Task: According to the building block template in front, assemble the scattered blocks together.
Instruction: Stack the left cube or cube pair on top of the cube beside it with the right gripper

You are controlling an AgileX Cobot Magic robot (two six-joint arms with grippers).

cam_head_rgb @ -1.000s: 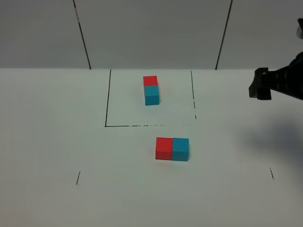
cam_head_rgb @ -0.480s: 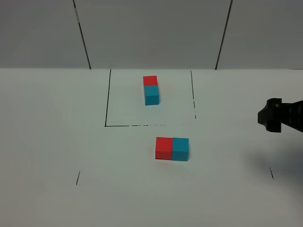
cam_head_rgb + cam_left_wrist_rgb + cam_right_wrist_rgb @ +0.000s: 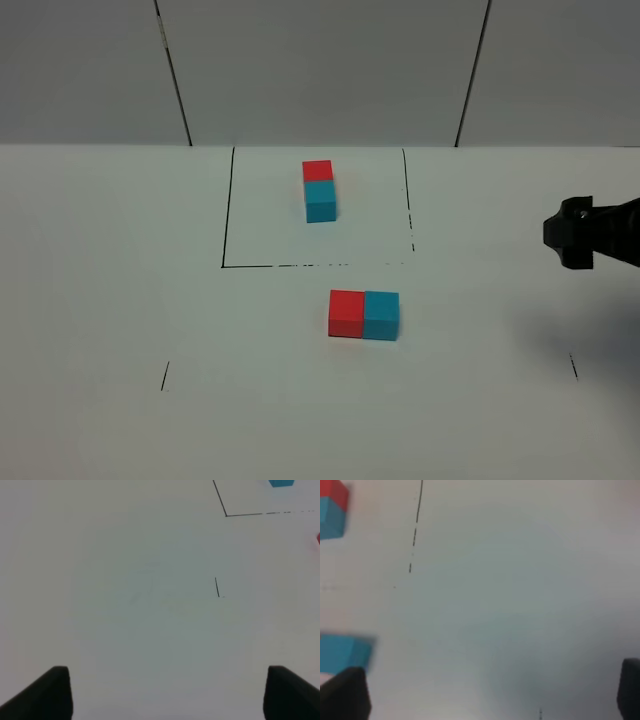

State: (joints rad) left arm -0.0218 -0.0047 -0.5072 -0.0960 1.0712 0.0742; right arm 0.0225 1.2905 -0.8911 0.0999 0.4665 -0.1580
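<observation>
Two scattered blocks [image 3: 364,314] touching, well apart from right gripper [image 3: 566,235] — jaws spread wide.

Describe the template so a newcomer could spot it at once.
On the white table, find the black-outlined square at the back. The template sits inside it, red block behind cyan. The other red-cyan pair lies outside the outline, side by side.

You face a white tabletop [image 3: 100,300] marked with thin black lines [image 3: 228,200], grey wall panels [image 3: 320,70] behind.
</observation>
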